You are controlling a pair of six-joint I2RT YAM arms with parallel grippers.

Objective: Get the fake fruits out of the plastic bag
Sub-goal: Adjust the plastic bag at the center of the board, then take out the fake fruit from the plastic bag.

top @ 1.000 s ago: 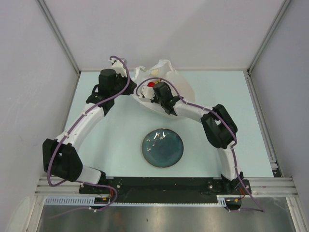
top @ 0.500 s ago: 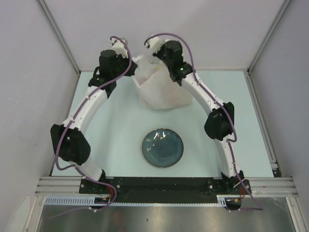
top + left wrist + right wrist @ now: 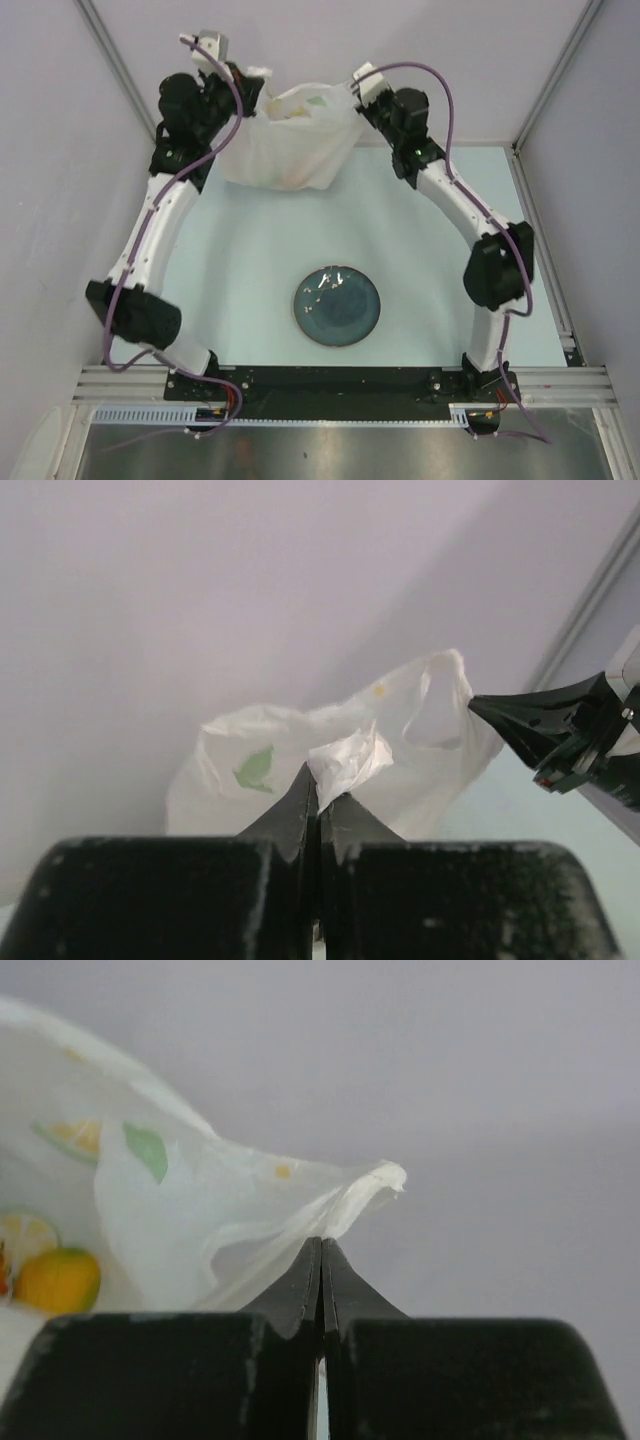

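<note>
The plastic bag (image 3: 290, 145) hangs stretched between my two grippers, lifted off the table at the back. My left gripper (image 3: 258, 92) is shut on the bag's left handle, seen bunched at its tips in the left wrist view (image 3: 320, 785). My right gripper (image 3: 355, 95) is shut on the right handle, seen pinched in the right wrist view (image 3: 321, 1245). The bag also shows in both wrist views (image 3: 290, 750) (image 3: 170, 1200). A yellow-orange round shape (image 3: 58, 1278) shows at the bag's wall; I cannot tell whether it is a fruit or a print. The other fake fruits are hidden inside.
A dark blue-grey round plate (image 3: 336, 305) lies on the pale table, nearer the arm bases. The grey back wall stands right behind the bag, with side walls left and right. The right gripper's fingers (image 3: 540, 725) show in the left wrist view.
Both arms rose and drew apart, the left to the left and the right to the right. The bag went up with them and is now stretched wide.
</note>
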